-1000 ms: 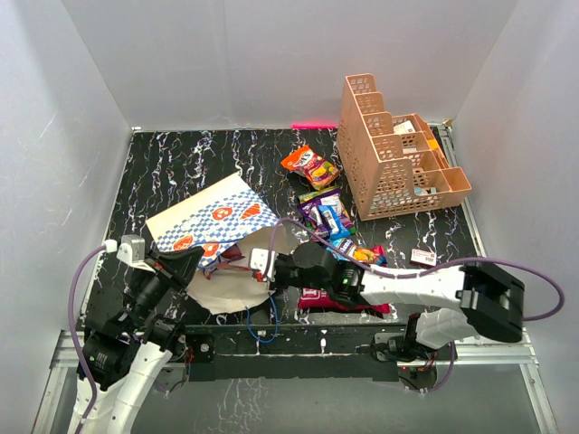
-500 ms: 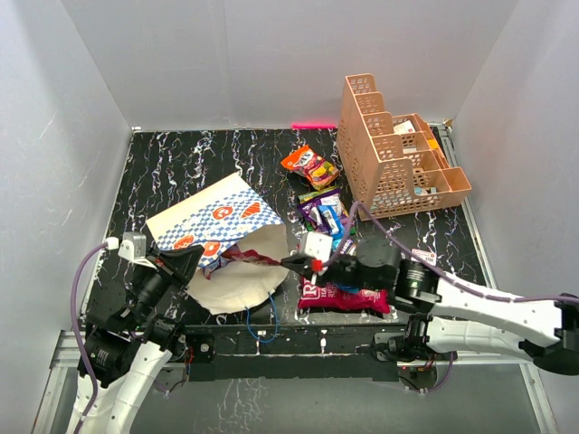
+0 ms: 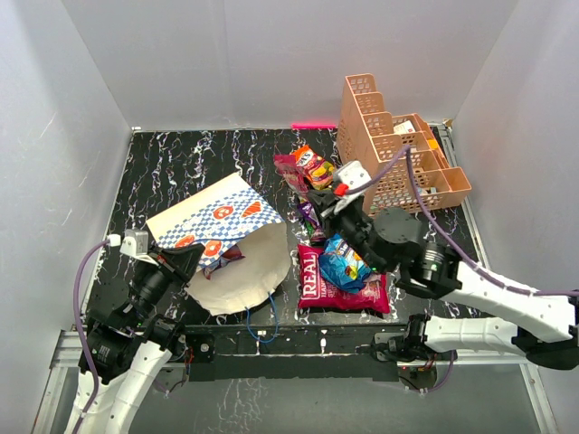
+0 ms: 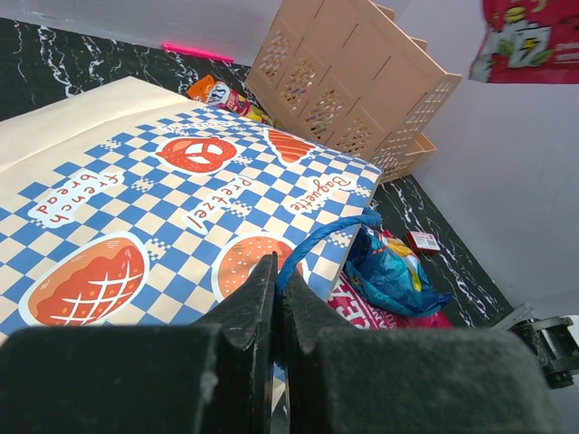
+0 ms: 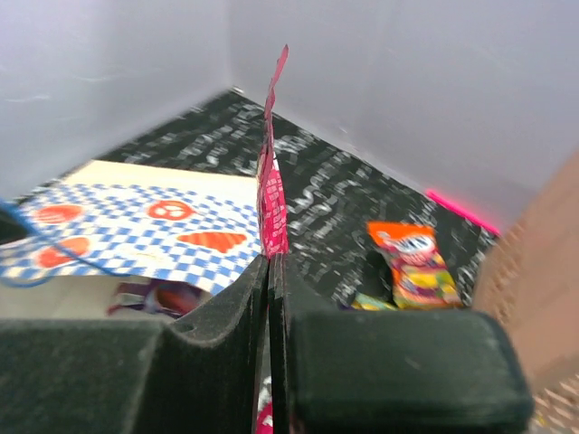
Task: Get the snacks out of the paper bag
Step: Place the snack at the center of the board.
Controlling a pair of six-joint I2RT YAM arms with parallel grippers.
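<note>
The checkered paper bag [image 3: 213,226] lies on its side, mouth facing right. My left gripper [image 3: 190,260] is shut on its blue cord handle [image 4: 326,231] at the mouth. My right gripper [image 3: 308,185] is shut on a pink-red snack packet [image 3: 289,169] and holds it in the air behind the bag's mouth; the packet shows edge-on in the right wrist view [image 5: 271,181]. The large red "REAL" bag [image 3: 339,287] lies on the table with a blue packet [image 3: 346,262] on it. An orange packet [image 3: 318,167] and purple packets [image 3: 312,217] lie behind. A dark packet [image 5: 158,294] shows inside the bag's mouth.
The orange lattice rack [image 3: 398,154] stands at the back right, close behind my right arm. A small red-and-white card [image 4: 422,240] lies right of the snacks. White walls close in the black marbled table [image 3: 172,163] on three sides.
My right gripper has drawn back from the bag's mouth, pulling the pink-red packet out, then swung it up and toward the back. My left gripper has kept holding the handle.
</note>
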